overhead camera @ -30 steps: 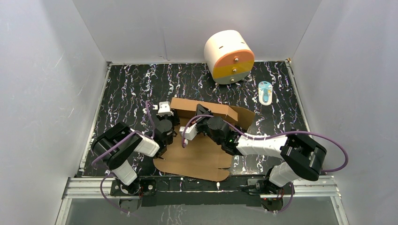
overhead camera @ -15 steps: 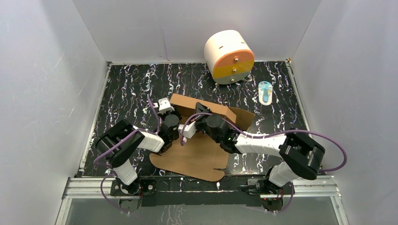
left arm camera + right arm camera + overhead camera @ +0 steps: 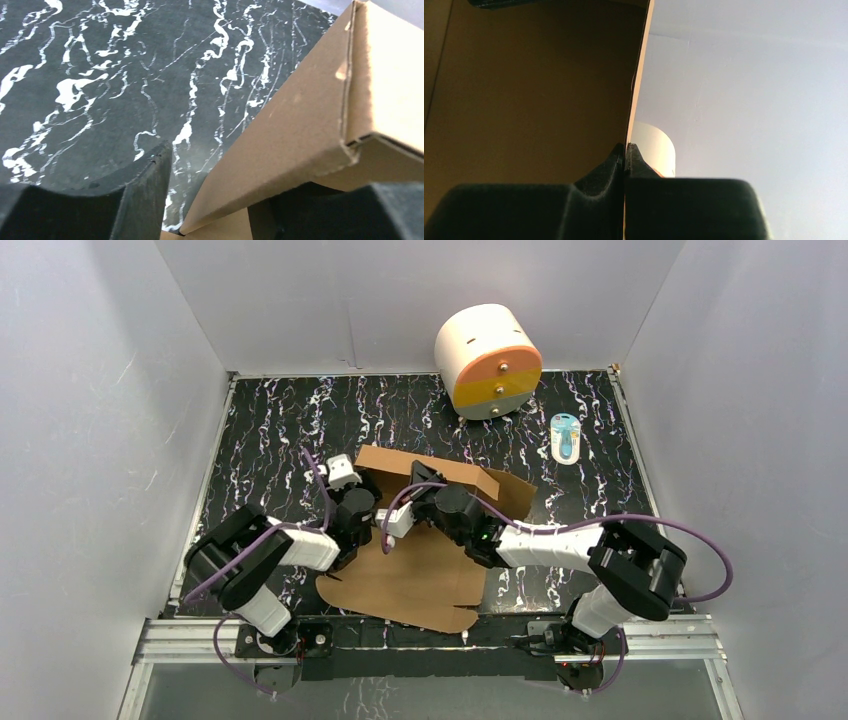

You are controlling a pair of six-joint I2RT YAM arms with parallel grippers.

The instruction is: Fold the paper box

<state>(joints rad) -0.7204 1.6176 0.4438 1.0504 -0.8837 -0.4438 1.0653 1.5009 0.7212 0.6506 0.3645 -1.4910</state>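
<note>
The paper box (image 3: 425,575) lies in the middle of the counter (image 3: 270,420), toward its near edge and between the arms. The fold looks barely begun. The far flap (image 3: 440,472) is raised and doubled over, while the broad near panel lies flat with no side walls up. The right jaws are clenched on a thin cardboard edge. The left jaws stand apart beside a folded flap, not pinching it. The sides and lid appear left to do.

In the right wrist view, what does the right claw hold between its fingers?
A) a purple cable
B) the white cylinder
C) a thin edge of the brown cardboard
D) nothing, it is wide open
C: the right claw is shut on the thin edge of a raised panel of the paper box, which runs straight up from the pinch.
</note>
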